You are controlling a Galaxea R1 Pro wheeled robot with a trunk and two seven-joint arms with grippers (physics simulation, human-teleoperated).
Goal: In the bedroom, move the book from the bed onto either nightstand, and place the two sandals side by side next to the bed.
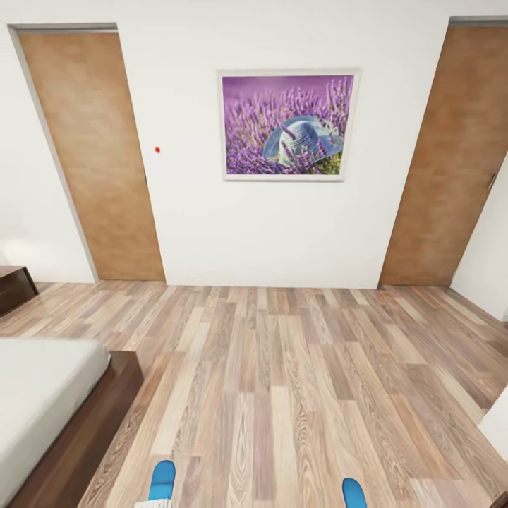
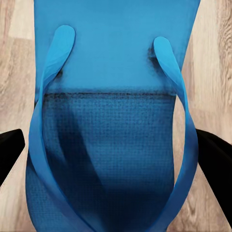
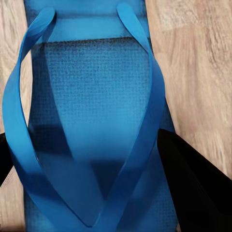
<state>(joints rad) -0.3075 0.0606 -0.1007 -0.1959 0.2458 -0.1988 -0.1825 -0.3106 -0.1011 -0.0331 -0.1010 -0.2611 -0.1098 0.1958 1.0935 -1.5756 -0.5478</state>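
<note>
Two blue sandals show at the near edge of the head view, both cut off by the frame: the left sandal (image 1: pixel 162 481), near the foot corner of the bed (image 1: pixel 42 395), and the right sandal (image 1: pixel 354 493), well apart from it and farther from the bed. A pale sliver overlaps the left sandal's near end; what it is cannot be made out.

In the left wrist view the left sandal (image 2: pixel 116 96) sits between the dark fingers (image 2: pixel 9 152) of the left pincer, one each side of the sole, straps up; the fingers look clamped against its edges, though the contact itself is hard to see. In the right wrist view the right sandal (image 3: pixel 92 96) lies likewise in the right pincer, one dark finger (image 3: pixel 193 179) large beside the strap, the other barely in frame.

The wood-plank floor (image 1: pixel 282 367) runs beyond. Past the bed, one dark nightstand (image 1: pixel 14 286) is half cut off. On the far wall: two brown doors (image 1: pixel 92 155) and one lavender picture (image 1: pixel 288 125)
</note>
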